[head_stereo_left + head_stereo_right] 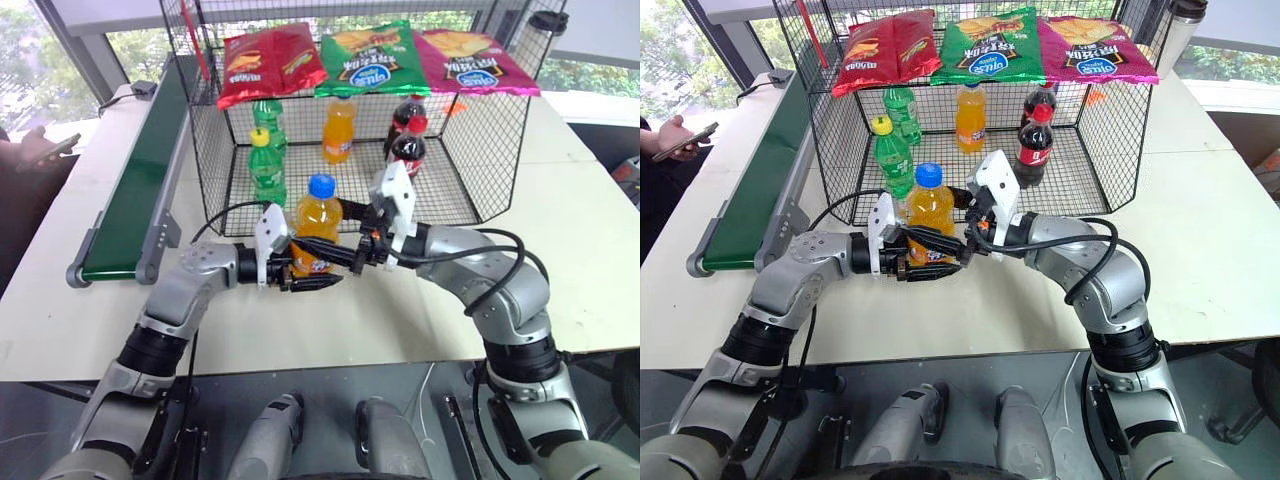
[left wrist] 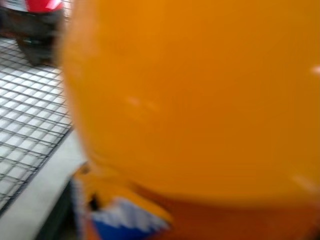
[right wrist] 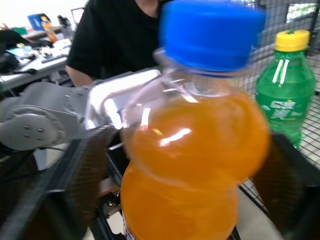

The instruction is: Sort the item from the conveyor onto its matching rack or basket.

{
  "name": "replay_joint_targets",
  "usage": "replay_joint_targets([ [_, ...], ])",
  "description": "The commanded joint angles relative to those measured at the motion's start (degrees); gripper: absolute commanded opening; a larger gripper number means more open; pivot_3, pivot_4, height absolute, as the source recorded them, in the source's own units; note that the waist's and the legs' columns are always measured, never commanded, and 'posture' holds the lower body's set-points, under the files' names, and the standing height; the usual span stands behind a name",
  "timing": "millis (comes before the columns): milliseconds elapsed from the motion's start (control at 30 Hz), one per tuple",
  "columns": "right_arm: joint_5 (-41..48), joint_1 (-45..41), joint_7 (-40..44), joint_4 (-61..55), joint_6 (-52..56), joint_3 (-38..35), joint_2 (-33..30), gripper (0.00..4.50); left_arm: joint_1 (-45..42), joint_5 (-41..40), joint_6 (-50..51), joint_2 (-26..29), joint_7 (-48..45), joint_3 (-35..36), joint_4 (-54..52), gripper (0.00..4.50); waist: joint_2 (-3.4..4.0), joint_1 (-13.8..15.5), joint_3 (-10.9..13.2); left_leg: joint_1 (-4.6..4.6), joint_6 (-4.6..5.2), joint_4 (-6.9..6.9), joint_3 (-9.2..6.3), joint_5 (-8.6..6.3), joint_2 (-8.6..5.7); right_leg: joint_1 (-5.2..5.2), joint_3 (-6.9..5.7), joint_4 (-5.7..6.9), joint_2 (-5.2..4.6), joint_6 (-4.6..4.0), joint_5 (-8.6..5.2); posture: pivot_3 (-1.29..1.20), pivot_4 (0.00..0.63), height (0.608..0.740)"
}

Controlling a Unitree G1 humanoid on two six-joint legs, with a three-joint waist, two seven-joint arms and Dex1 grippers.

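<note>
1. The orange soda bottle [image 1: 931, 222] stands upright off the table, just before the black wire cage [image 1: 840, 150] — at its front edge.
2. Left gripper [image 1: 930, 255] is clamped on its lower body.
3. Right gripper [image 1: 952, 238] straddles the bottle — contact unclear.

Both arms reaching inward, forearms converging at chest front. Left gripper [image 1: 930, 262] pointing toward robot's right, fingers clamping low on orange soda bottle [image 1: 931, 215] at label, bottle standing upright. Right gripper [image 1: 962, 238] pointing toward robot's left, sitting higher than left, its fingers [image 3: 75, 185] flanking bottle's upper body with a gap on each side. Right elbow bending sharply outward.
</note>
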Motion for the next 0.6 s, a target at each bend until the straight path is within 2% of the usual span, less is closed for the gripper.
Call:
replay_joint_targets([
  [33, 0.0, -1.8, -1.2, -0.5, -0.9, -0.9, 0.8, 2.63, -0.4, 0.0, -1.3, -0.8, 0.2, 0.5, -2.9, 3.03, 0.0, 0.0, 0.0, 0.0, 0.0, 0.0, 0.0, 0.0, 0.0, 0.0, 0.0, 0.0, 0.0, 0.0, 0.0, 0.0, 0.15, 0.739],
  [67, 0.1, -1.8, -1.1, -0.4, -0.9, -0.9, 0.8, 2.49, -0.4, 0.0, -1.3, -0.8, 0.1, 0.7, -2.8, 3.03, -0.01, 0.0, 0.0, 0.01, 0.0, 0.0, 0.0, 0.0, 0.0, 0.0, 0.0, 0.02, 0.0, 0.0, 0.0, 0.0, 0.15, 0.739],
  [600, -0.7, -1.6, -1.8, -0.7, -0.5, -0.5, 0.3, 2.49, -0.4, 0.0, 1.4, -0.3, 2.4, 2.5, -2.8, 3.03, 0.0, 0.0, 0.0, 0.01, -0.02, 0.03, 0.0, 0.02, 0.0, 0.0, 0.0, 0.04, 0.0, -0.01, 0.01, 0.0, 0.15, 0.739],
])
